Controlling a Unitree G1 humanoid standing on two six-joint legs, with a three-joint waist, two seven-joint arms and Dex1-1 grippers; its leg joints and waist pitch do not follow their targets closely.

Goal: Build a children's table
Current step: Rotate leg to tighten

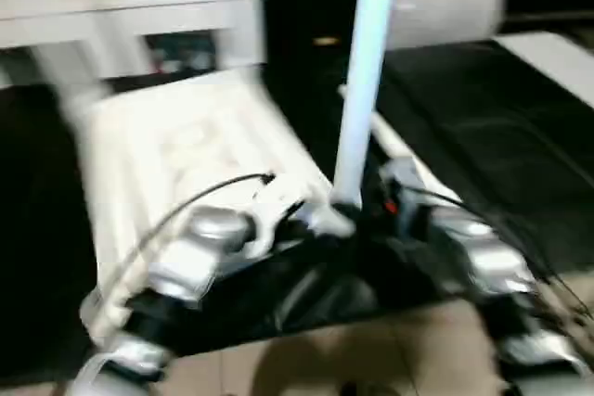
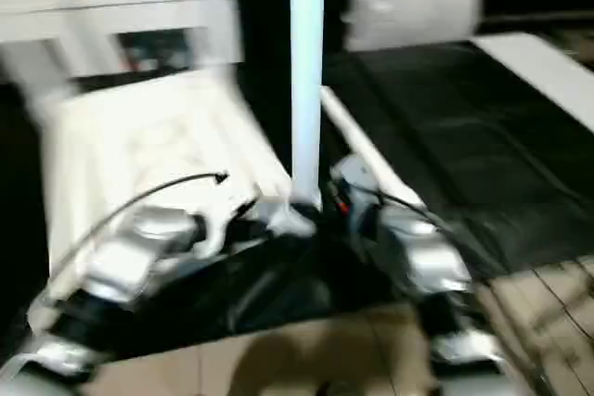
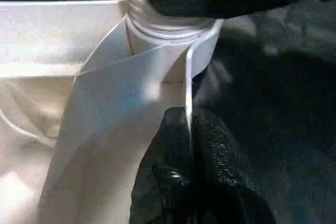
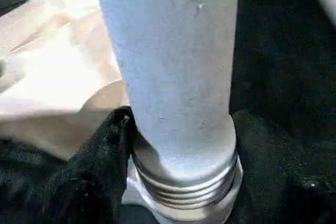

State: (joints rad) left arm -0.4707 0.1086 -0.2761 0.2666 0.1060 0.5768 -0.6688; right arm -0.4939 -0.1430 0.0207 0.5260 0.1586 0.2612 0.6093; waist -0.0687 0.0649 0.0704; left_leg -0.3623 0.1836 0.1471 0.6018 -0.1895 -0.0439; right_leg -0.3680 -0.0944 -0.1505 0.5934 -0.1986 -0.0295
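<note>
We see the white table top (image 1: 186, 164) lying upside down, ribbed underside up, across the centre left of the left eye view on a dark floor mat (image 1: 483, 155). One leg (image 1: 367, 71) stands upright from the top's near right corner socket (image 3: 205, 45), rising through the upper middle of the frame. A second leg (image 2: 371, 159) lies on the mat just behind it, running up and left. Our left gripper (image 3: 190, 145) sits at lower centre of the left wrist view, its black fingers pressed together on the thin rim wall of the table top just beside the socket. Our right gripper (image 4: 181, 150) has a finger (image 4: 100, 171) on each side of the upright leg, right above its threaded base, at the lower middle of the right wrist view; the fingers stand apart around the leg, close against it. A white shelf unit (image 1: 121, 16) fills the upper left of the left eye view.
</note>
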